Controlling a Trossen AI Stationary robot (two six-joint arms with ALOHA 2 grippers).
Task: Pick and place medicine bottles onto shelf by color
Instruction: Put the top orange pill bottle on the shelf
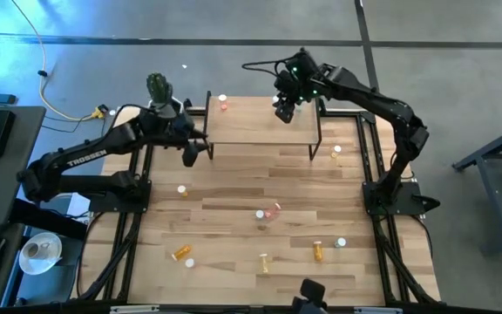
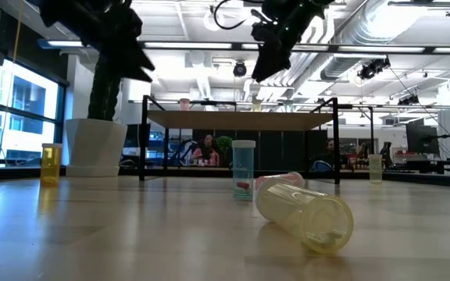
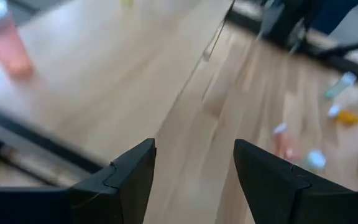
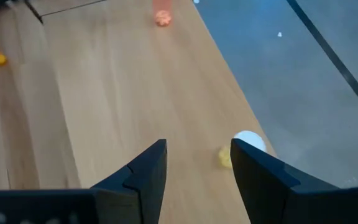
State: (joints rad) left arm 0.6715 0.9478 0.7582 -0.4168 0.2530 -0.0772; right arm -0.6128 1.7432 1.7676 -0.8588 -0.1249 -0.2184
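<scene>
Reaching in from the surface's right edge, the right arm bends over the shelf (image 1: 260,126); its right gripper (image 4: 197,163) hangs above the board's far right corner, fingers (image 4: 143,171) spread and empty, a yellow bottle (image 4: 241,148) just beyond them; the left arm stretches across from the left, left gripper (image 3: 192,171) near the shelf's left end, fingers spread around nothing; a pink bottle (image 1: 223,104) stands on the shelf's far left corner; other medicine bottles (image 1: 267,213) lie scattered over the surface (image 1: 234,187).

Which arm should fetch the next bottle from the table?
Probably left. Its open, empty hand hangs off the shelf edge above the table; the right hand is over the shelf top beside a yellow bottle.
</scene>
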